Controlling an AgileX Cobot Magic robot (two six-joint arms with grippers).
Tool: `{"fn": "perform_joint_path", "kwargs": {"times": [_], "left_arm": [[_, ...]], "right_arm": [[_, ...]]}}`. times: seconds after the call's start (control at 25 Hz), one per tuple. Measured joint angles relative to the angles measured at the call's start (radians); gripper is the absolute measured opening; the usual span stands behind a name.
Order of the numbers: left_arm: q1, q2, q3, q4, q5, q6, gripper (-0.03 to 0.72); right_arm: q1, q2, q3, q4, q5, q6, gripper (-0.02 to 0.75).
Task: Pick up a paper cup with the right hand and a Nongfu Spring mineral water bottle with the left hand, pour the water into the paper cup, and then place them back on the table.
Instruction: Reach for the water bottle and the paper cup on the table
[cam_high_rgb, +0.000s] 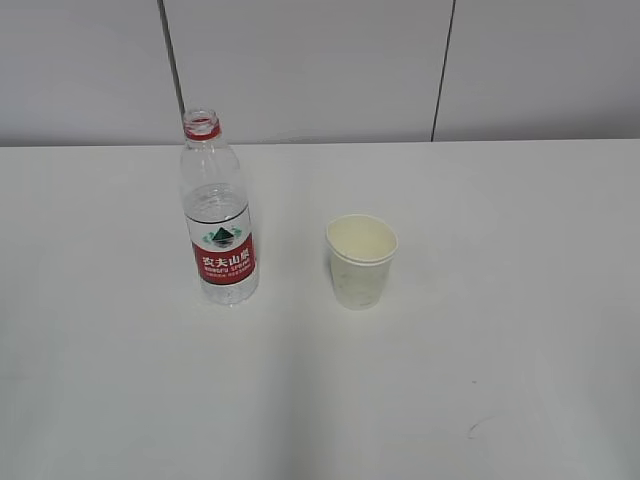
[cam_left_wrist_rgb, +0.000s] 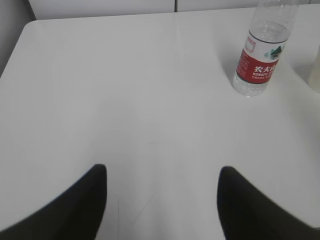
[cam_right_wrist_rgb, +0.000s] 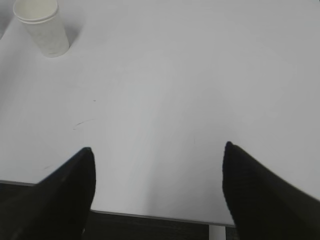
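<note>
The Nongfu Spring bottle (cam_high_rgb: 219, 222) stands upright and uncapped on the white table (cam_high_rgb: 480, 380), left of centre. It also shows in the left wrist view (cam_left_wrist_rgb: 261, 60) at the upper right. The white paper cup (cam_high_rgb: 360, 260) stands upright a little to its right, empty. It shows in the right wrist view (cam_right_wrist_rgb: 42, 26) at the upper left. My left gripper (cam_left_wrist_rgb: 162, 172) is open and empty, far from the bottle. My right gripper (cam_right_wrist_rgb: 157, 150) is open and empty over the table's near edge, far from the cup. Neither arm shows in the exterior view.
The table's near edge (cam_right_wrist_rgb: 150, 216) runs under my right gripper, with dark floor below. A faint scuff mark (cam_high_rgb: 485, 427) lies on the tabletop at front right. A grey panelled wall (cam_high_rgb: 300, 70) stands behind the table. The table's left corner (cam_left_wrist_rgb: 30, 27) shows in the left wrist view.
</note>
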Motion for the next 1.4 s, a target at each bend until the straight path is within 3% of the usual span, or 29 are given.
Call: {"fn": "perform_joint_path", "kwargs": {"times": [1.4], "left_arm": [[0.000, 0.000, 0.000, 0.000, 0.000, 0.000, 0.437]], "right_arm": [[0.000, 0.000, 0.000, 0.000, 0.000, 0.000, 0.587]]}}
